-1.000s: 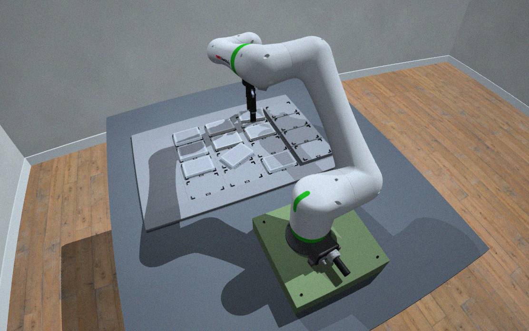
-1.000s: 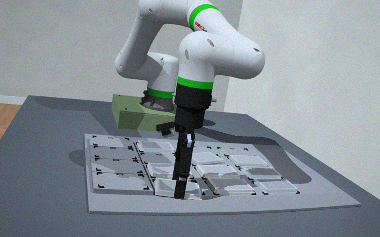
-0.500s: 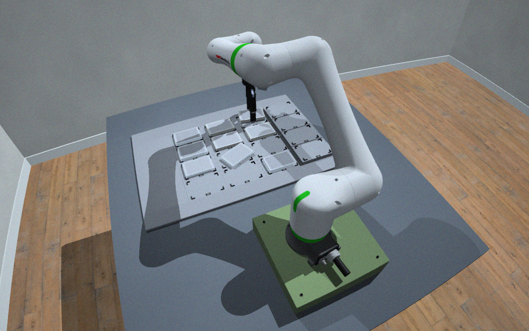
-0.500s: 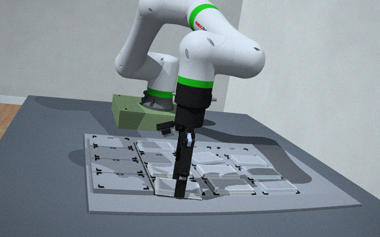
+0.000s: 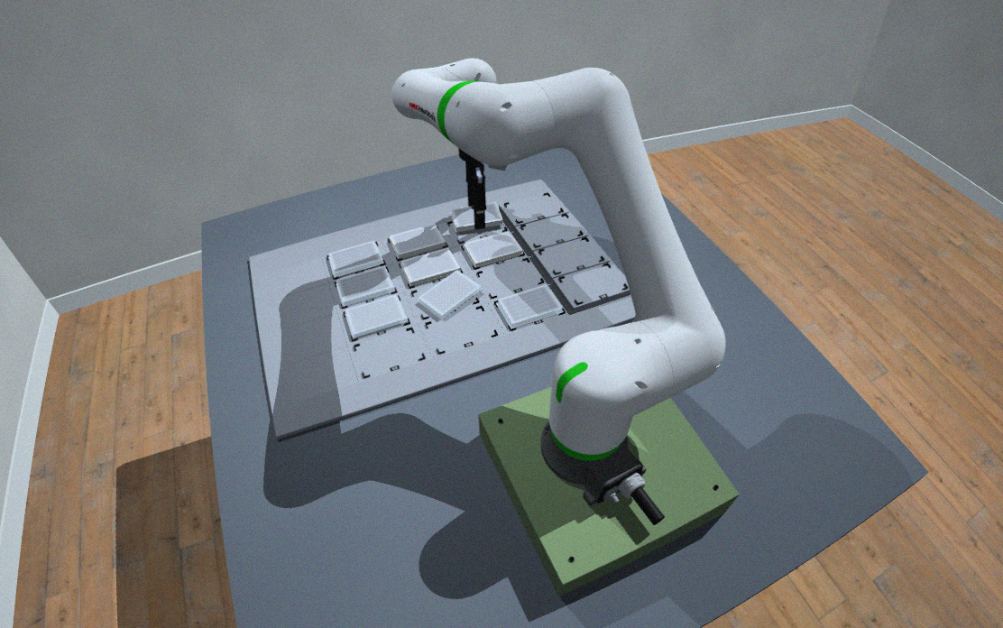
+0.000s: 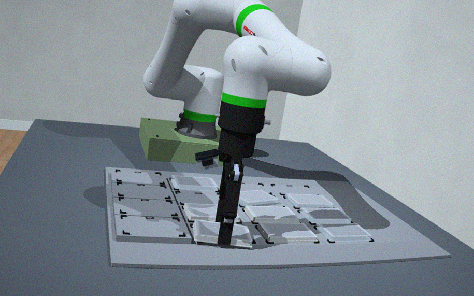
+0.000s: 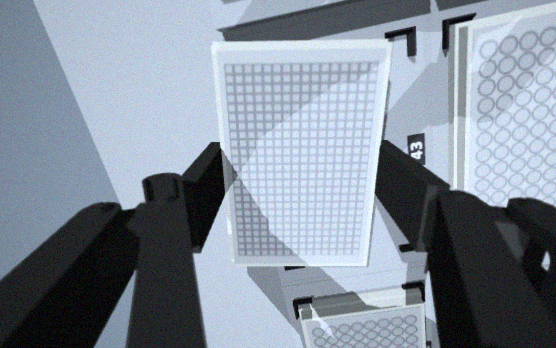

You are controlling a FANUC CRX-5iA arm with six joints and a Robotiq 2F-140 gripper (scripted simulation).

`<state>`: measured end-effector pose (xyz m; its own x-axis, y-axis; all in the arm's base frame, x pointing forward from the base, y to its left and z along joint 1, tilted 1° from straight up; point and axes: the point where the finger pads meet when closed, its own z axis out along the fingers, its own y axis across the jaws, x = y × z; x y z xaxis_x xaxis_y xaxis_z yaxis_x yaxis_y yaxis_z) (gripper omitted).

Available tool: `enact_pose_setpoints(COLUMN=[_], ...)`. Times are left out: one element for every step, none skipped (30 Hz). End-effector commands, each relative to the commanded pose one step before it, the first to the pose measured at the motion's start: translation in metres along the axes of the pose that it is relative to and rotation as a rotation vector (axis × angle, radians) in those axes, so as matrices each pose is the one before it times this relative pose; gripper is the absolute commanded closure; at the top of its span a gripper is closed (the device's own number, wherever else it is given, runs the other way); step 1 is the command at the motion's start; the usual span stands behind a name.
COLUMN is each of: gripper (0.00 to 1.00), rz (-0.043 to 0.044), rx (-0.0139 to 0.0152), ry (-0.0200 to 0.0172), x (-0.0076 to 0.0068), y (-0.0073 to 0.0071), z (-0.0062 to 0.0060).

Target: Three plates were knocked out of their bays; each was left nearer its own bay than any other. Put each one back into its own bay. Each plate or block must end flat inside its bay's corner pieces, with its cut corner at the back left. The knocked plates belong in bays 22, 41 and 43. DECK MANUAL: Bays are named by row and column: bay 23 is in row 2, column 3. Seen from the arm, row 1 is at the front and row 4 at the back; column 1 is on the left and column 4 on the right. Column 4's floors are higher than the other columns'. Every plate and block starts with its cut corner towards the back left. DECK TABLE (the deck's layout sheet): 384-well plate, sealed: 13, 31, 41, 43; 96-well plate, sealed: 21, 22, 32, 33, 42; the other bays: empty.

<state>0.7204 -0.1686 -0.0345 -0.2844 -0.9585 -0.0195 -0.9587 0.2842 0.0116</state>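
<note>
My gripper (image 5: 479, 222) (image 6: 224, 239) (image 7: 298, 164) is shut on a sealed 384-well plate (image 5: 462, 217) (image 6: 207, 228) (image 7: 300, 125), one finger on each long side. The plate is at the back of the deck, beside the bay label 43 (image 7: 416, 148), shifted off the bay's black corner pieces towards the deck's back edge. A second plate (image 5: 447, 294) (image 6: 259, 197) lies turned askew at bay 22. A third plate (image 5: 354, 257) (image 6: 346, 232) lies at the back left by bay 41; I cannot tell how far off it sits.
Sealed 96-well plates (image 7: 510, 110) (image 7: 365, 327) sit in the bays right beside the held plate. The raised, empty column 4 bays (image 5: 562, 252) (image 6: 143, 206) are next to it on the other side. The green arm base (image 5: 614, 488) stands in front of the deck.
</note>
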Motion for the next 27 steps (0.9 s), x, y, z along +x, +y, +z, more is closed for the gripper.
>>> enact_pose_setpoints(gripper=[0.9, 0.9, 0.9, 0.9, 0.9, 0.9, 0.9, 0.9, 0.9, 0.9, 0.9, 0.9, 0.9, 0.9, 0.9, 0.9, 0.9, 0.9, 0.9, 0.9, 0.9, 0.9, 0.9, 0.9, 0.9, 0.9, 0.9], rz=[-0.00003, 0.0, 0.0, 0.0, 0.0, 0.0, 0.0, 0.0, 0.0, 0.0, 0.0, 0.0, 0.0, 0.0, 0.0, 0.0, 0.0, 0.0, 0.0, 0.0, 0.0, 0.0, 0.0, 0.0, 0.0, 0.0, 0.0], rx=[0.00222, 0.0, 0.0, 0.0, 0.0, 0.0, 0.0, 0.0, 0.0, 0.0, 0.0, 0.0, 0.0, 0.00001, 0.0, 0.00001, 0.00001, 0.00001, 0.00001, 0.0, -0.00004, 0.0, 0.0, 0.0, 0.0, 0.0, 0.0], ry=[0.00021, 0.0, 0.0, 0.0, 0.0, 0.0, 0.0, 0.0, 0.0, 0.0, 0.0, 0.0, 0.0, 0.00001, 0.0, -0.00001, 0.0, 0.0, 0.0, 0.0, 0.0, 0.0, 0.0, 0.0, 0.0, 0.0, 0.0], x=[0.00009, 0.0, 0.0, 0.0, 0.0, 0.0, 0.0, 0.0, 0.0, 0.0, 0.0, 0.0, 0.0, 0.0, 0.0, 0.0, 0.0, 0.0, 0.0, 0.0, -0.00001, 0.0, 0.0, 0.0, 0.0, 0.0, 0.0], y=[-0.00071, 0.0, 0.0, 0.0, 0.0, 0.0, 0.0, 0.0, -0.00001, 0.0, 0.0, 0.0, -0.00001, 0.00001, 0.0, 0.00001, 0.00002, 0.00002, 0.00001, 0.00001, -0.00007, 0.0, 0.0, 0.0, 0.0, 0.0, 0.0], z=[-0.0025, -0.00033, -0.00033, -0.00033, -0.00033, -0.00033, -0.00033, -0.00033, 0.0, 0.0, 0.0, 0.0, 0.0, 0.00008, -0.00002, -0.00138, -0.00132, -0.00132, -0.00133, -0.00133, -0.00138, -0.00133, -0.00133, -0.00133, -0.00133, -0.00133, -0.00133])
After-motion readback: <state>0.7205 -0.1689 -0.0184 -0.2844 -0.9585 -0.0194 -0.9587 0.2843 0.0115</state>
